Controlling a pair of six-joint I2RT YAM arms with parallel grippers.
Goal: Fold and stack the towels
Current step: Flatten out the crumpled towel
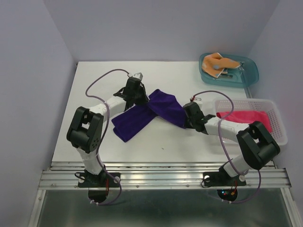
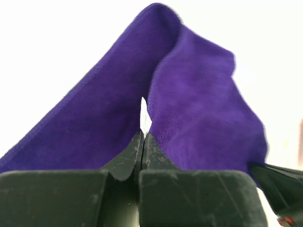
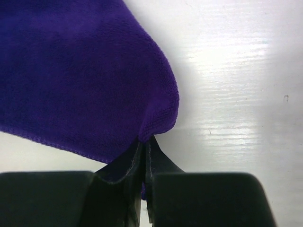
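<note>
Left pincer [image 1: 136, 96] is clamped on the purple towel [image 1: 163, 106]. In its wrist view the two fingers [image 2: 125, 163] meet tip to tip, and the cloth rises from them in two folds. Right pincer [image 1: 190, 115] is closed too, pinching a corner of the same towel; the hem curls over its tips in the right wrist view.

I count three towels. The purple towel lies across the middle of the overhead frame on the white table [image 1: 189, 142]. One end lies flat at centre left, and the other runs toward centre right, lifted between the two pincers. The pink towel [image 1: 246, 117] lies in the white slotted basket [image 1: 279, 127] at the right edge of the frame. The orange dotted towel [image 1: 213, 64] sits crumpled in the teal tray [image 1: 251, 71] at the upper right, beside something small that I cannot make out.

That makes two containers with one towel in each, both apart from the purple one. Any print on the tray's contents is too small for me to read.
</note>
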